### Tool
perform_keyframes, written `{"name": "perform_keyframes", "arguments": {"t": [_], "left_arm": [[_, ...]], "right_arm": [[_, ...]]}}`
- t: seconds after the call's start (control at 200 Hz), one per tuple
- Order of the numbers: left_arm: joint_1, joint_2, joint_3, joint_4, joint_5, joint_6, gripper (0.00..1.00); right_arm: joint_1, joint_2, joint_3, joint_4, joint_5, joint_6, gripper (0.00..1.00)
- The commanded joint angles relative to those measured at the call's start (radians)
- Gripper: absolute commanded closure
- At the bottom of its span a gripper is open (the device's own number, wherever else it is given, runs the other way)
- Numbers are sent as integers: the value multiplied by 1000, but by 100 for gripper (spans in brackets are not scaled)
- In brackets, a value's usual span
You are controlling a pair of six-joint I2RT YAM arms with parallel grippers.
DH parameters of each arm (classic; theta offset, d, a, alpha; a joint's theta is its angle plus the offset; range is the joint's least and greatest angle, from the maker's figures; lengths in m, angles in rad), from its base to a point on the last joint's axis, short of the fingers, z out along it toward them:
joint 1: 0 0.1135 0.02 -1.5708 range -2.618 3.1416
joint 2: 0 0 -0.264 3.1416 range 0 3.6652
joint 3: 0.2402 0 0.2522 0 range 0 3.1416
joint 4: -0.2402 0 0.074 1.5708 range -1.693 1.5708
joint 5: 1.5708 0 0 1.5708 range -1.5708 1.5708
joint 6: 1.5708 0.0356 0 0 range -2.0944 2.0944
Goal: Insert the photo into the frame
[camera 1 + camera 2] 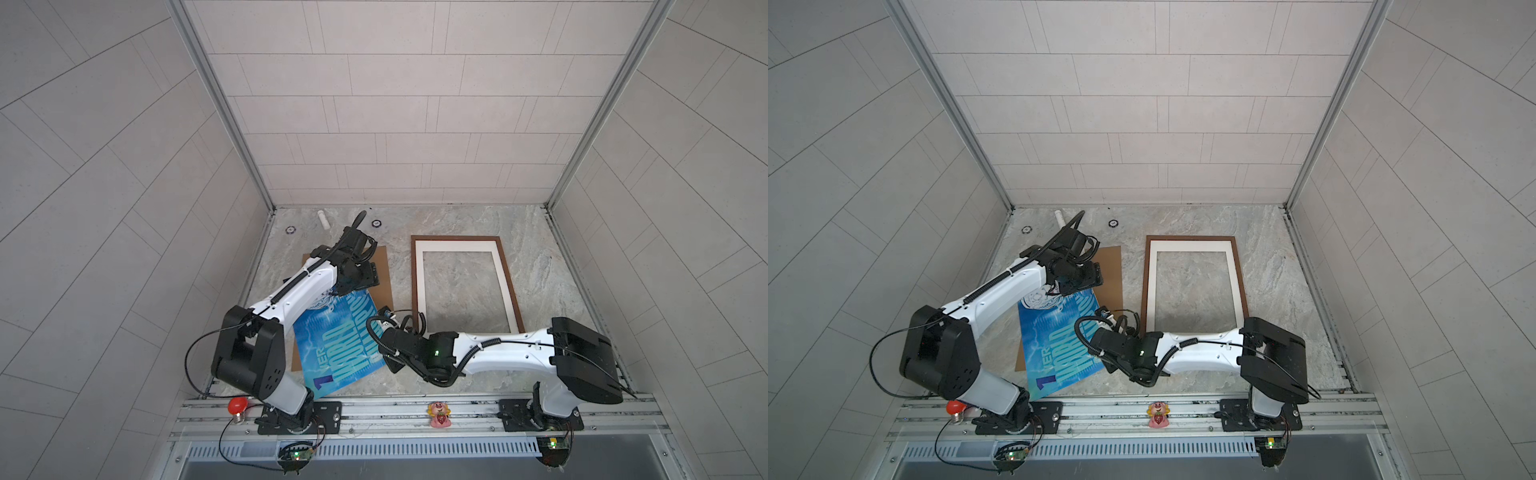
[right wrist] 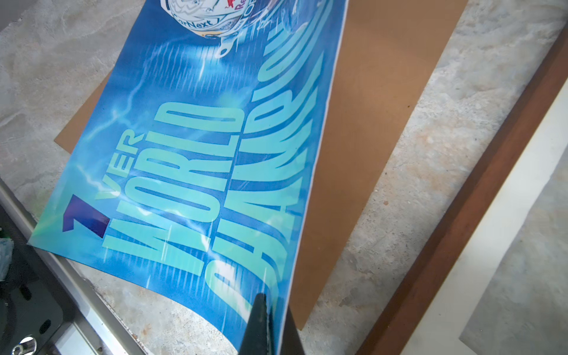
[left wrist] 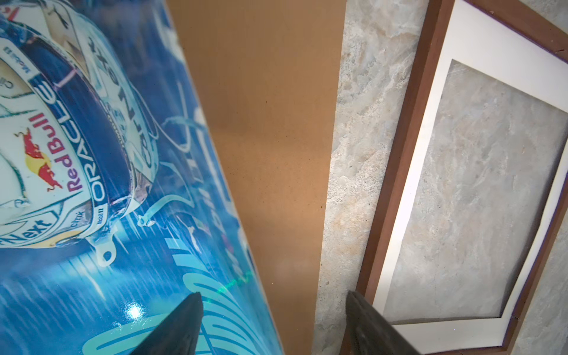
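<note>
1. Table (image 1: 478, 224): a grey marbled surface that bears all the parts, bounded at the near side by an aluminium rail (image 1: 395, 405) on which both arm bases are mounted.
2. The frame (image 1: 455, 237) (image 1: 1191, 237): thin dark brown wood, lying flat on the right half of the table. The marble shows through its opening.
3. Mat (image 1: 457, 246): a cream-white border seated inside the frame, with nothing in its window.
4. Backing board (image 1: 384, 274) (image 3: 270, 138): plain brown, lying flat just left of the frame and apart from it, with a strip of table between them.
5. The photo (image 1: 336, 340) (image 1: 1059, 345) (image 2: 190, 153): blue, printed side up, lying askew over the backing board and outside the frame. Its near left corner rests by the rail. The long edge towards the frame is raised, so the sheet arches off the table.
6. Right gripper (image 2: 274, 304): fingers pressed together on the raised edge of the photo, near its near end.
7. Left gripper (image 3: 273, 295): fingers spread wide with nothing between them, above the photo's far part. One tip is over the print, the other over the strip of table beside the frame.
8. Small items: a red bulb (image 1: 237, 405) and a pink figurine (image 1: 439, 413) on the rail; a white tube (image 1: 324, 220) by the back wall.
</note>
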Motion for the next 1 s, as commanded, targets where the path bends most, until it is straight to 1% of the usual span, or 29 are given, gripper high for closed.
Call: {"name": "perform_keyframes", "arguments": {"t": [0.0, 0.195, 0.265, 0.3, 0.355, 0.42, 0.435, 0.48, 0.525, 0.565, 0.605, 0.645, 0.675, 0.726, 0.756, 0.826, 0.921, 0.996], "left_arm": [[5, 19, 28, -70, -64, 14, 27], [5, 13, -7, -69, -79, -3, 42], [5, 17, -2, -67, -69, -6, 54], [5, 20, 6, -71, -65, -9, 58], [5, 25, 16, -76, -59, -10, 69], [5, 30, 26, -85, -57, -7, 75], [6, 31, 28, -86, -57, -7, 77], [6, 34, 35, -94, -57, -6, 78], [7, 35, 36, -101, -55, -6, 79], [9, 31, 36, -105, -53, -6, 84], [13, 25, 36, -106, -51, -6, 86], [19, 17, 35, -106, -44, -6, 91], [24, 12, 36, -111, -37, -5, 96], [33, 0, 43, -116, -21, -4, 100], [38, -9, 50, -120, -5, -4, 100], [50, -21, 81, -141, 42, 2, 100], [51, -32, 159, -179, 140, 9, 100], [51, -46, 229, -200, 202, -3, 100]], "right_arm": [[23, -26, 13, -46, 68, -21, 100], [81, -34, 47, -86, 153, -61, 100], [98, -29, 59, -86, 166, -75, 100], [104, -25, 66, -89, 168, -79, 100], [112, -19, 86, -109, 180, -89, 100], [123, -22, 93, -109, 183, -103, 100], [124, -24, 95, -107, 179, -105, 98], [125, -30, 93, -99, 166, -110, 88], [125, -40, 97, -102, 164, -110, 72], [125, -52, 97, -109, 175, -106, 61], [125, -72, 97, -119, 187, -108, 52], [122, -100, 91, -124, 188, -112, 45], [116, -126, 83, -124, 172, -117, 40], [100, -178, 65, -123, 129, -120, 36], [86, -213, 51, -119, 95, -120, 34], [25, -303, 5, -115, -20, -96, 33], [-112, -447, -92, -81, -188, -16, 33], [-259, -555, -162, -50, -322, -3, 33]]}}
